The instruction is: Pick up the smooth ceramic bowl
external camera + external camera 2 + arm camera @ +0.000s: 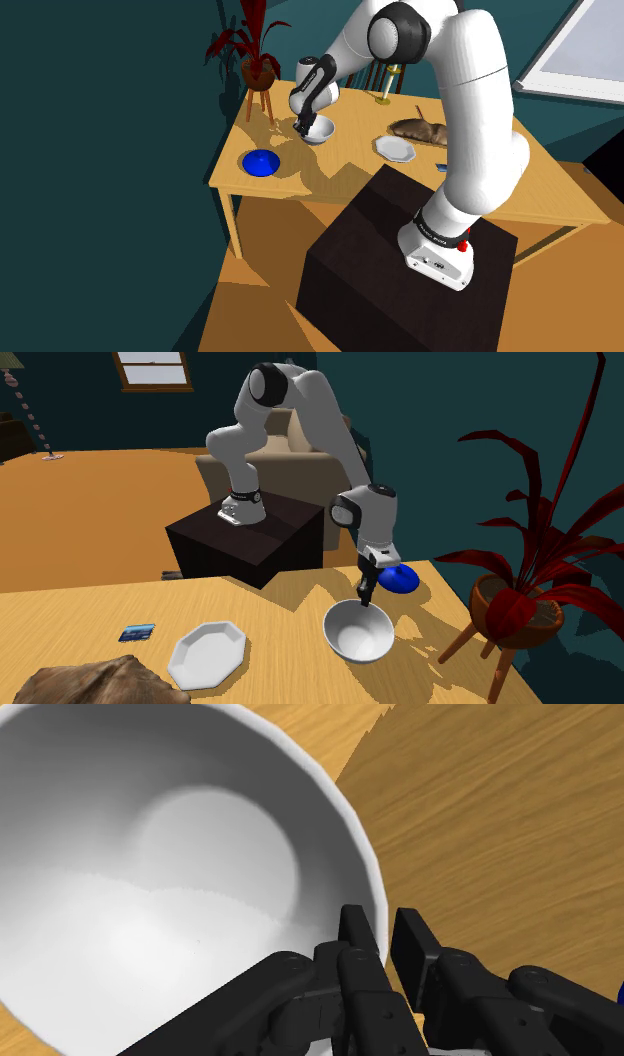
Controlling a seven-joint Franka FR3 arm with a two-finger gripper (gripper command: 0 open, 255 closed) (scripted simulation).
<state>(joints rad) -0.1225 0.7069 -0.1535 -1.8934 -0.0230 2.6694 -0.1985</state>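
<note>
- One bowl (pixel 150 904), plain white and smooth, round with a deep curved wall and a thin rim. It sits on the tabletop (pixel 340 180) at the end nearest the plant, a little in from the edges.
- Two black fingers (pixel 352 932), blocky and matte, straddle that rim. One is inside the bowl and one outside, and the gap between them is narrow, with the bowl's wall pinched in it.
- The gripper (pixel 364 595) points steeply down at the bowl's rim on the side toward the stand (pixel 400 270), which is a single dark box.
- The tabletop is light wood with the grain running in long streaks.
- One white plate (pixel 207 652), flat and eight-sided, lies further along the tabletop, apart from the bowl.
- One glossy deep-blue dish (pixel 261 163), round and shallow, lies near the tabletop's corner on the stand's side at the plant end.
- One brown lump (pixel 418 129), rough and uneven, lies beyond the plate.
- One small flat card (pixel 137 633), bluish, lies near the plate toward the stand-side edge.
- One plant (pixel 520 602) with long dark-red leaves stands off the tabletop's end, in a brown pot on splayed wooden legs.
</note>
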